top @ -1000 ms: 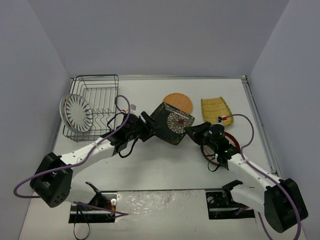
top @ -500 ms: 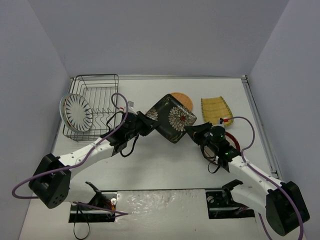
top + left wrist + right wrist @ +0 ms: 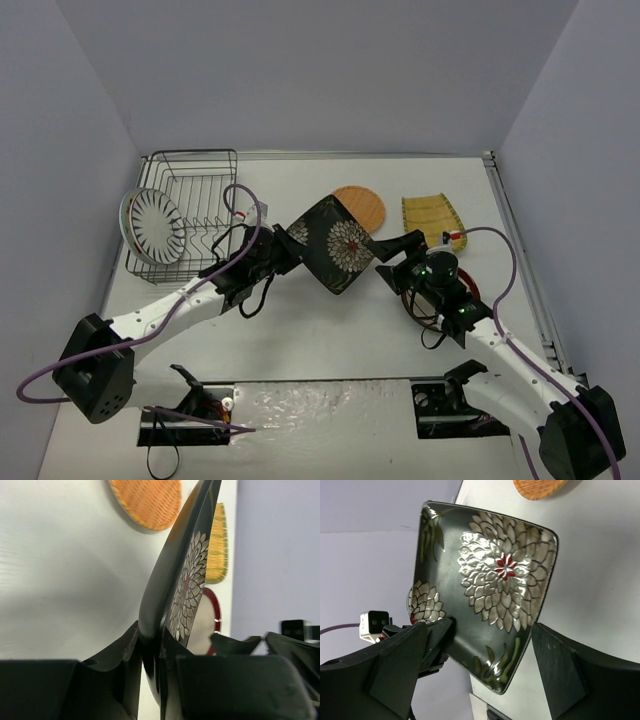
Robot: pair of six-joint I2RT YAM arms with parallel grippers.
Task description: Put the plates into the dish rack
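Black wire dish rack [image 3: 188,153] holds two plates, the front one striped, on edge at its left end, likely propped by prongs. Right of the rack, the left gripper [image 3: 151,636] pinches one dark square plate [image 3: 337,243], tipped up for slotting. Farther right the right gripper [image 3: 398,248] is spread, gripping nothing. One orange plate [image 3: 362,205], one yellow-green plate [image 3: 430,218] and one red-rimmed plate [image 3: 202,622] lie flat beyond: six plates in view.

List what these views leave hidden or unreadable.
Red-rimmed plate: mostly under the right arm in the top view; only a sliver past the dark square plate in the left wrist view.
Orange plate: its near edge is covered by the dark square plate in the top view.
Dish rack: top view only, wires too thin to tell which slot holds the striped plate.
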